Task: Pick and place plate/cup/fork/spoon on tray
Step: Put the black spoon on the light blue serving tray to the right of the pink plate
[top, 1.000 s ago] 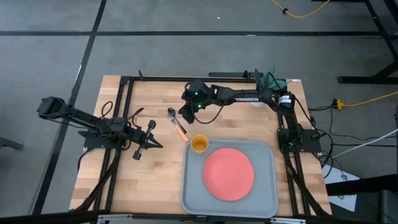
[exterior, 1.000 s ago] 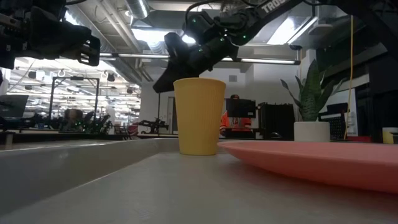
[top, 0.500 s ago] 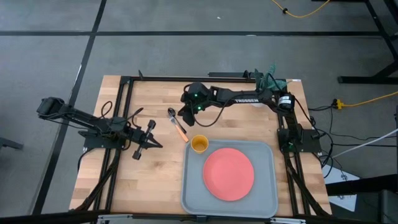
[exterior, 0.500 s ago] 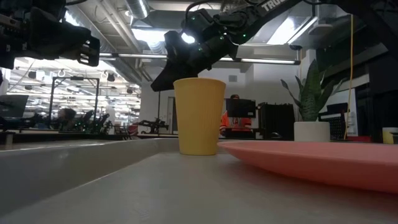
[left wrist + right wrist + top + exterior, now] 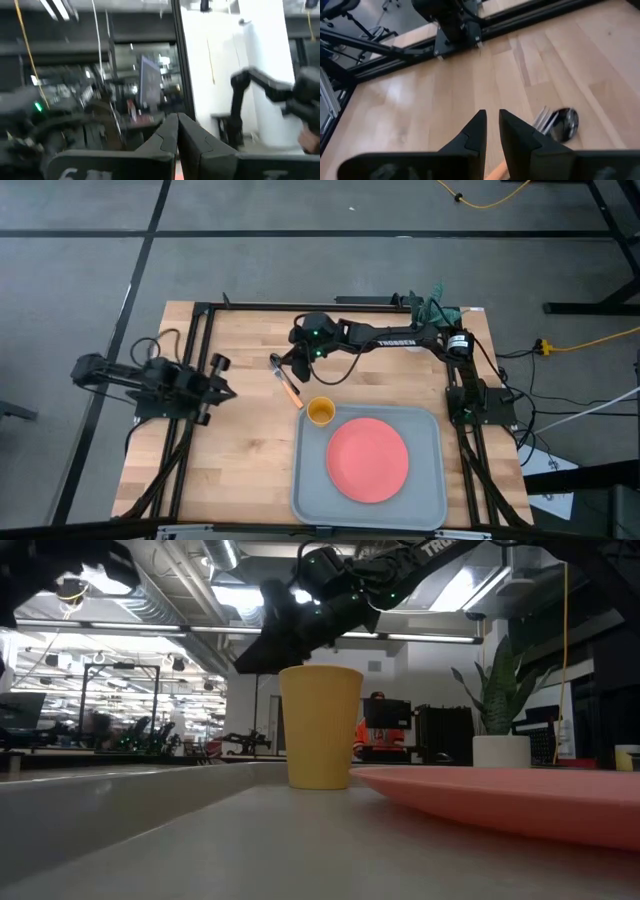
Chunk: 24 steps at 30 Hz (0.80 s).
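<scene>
The coral-pink plate point(image 5: 367, 460) lies flat in the grey tray point(image 5: 425, 500); in the low view the plate point(image 5: 520, 800) lies beside the cup. The yellow-orange cup point(image 5: 320, 412) stands upright in the tray's far left corner and also shows in the low view point(image 5: 320, 727). The orange-handled fork point(image 5: 291, 391) and the dark spoon point(image 5: 275, 362) lie side by side on the wooden table beyond that corner. My right gripper point(image 5: 282, 365) hovers above them, narrowly open and empty. In the right wrist view point(image 5: 491, 116) it is over the fork's handle point(image 5: 496, 174), with the spoon's bowl point(image 5: 565, 124) off to one side. My left gripper point(image 5: 215, 377) is shut and empty near the table's left side.
A white pot with a green plant point(image 5: 432, 305) stands at the table's far right and also shows in the low view point(image 5: 500, 750). Black frame rails point(image 5: 200, 340) run along the table's left and far edges. Bare wood lies between my left gripper and the tray.
My left gripper has drawn back toward the table's left and far edges and has tipped up. My right gripper has risen a little, over the spoon and fork. Plate, cup, fork and spoon have stayed in place.
</scene>
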Each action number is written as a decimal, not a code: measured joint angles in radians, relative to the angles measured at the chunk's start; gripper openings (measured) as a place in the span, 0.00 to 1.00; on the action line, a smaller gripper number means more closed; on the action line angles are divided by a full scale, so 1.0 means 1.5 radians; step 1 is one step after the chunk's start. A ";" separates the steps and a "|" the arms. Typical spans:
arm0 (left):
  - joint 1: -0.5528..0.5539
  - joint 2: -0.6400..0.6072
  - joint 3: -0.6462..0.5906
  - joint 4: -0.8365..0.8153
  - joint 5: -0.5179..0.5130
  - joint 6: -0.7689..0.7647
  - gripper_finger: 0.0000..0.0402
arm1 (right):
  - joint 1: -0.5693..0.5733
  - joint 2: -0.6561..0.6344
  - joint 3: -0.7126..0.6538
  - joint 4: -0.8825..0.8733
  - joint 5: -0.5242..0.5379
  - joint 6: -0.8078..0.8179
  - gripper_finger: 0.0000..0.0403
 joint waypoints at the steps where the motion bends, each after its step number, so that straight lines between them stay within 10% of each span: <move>1: 0.004 -0.019 0.000 0.000 0.000 0.000 0.00 | 0.000 0.000 0.000 0.007 0.000 0.000 0.14; 24: 0.064 -0.113 0.000 -0.067 -0.038 -0.002 0.00 | 0.000 0.000 0.000 0.028 0.000 0.000 0.14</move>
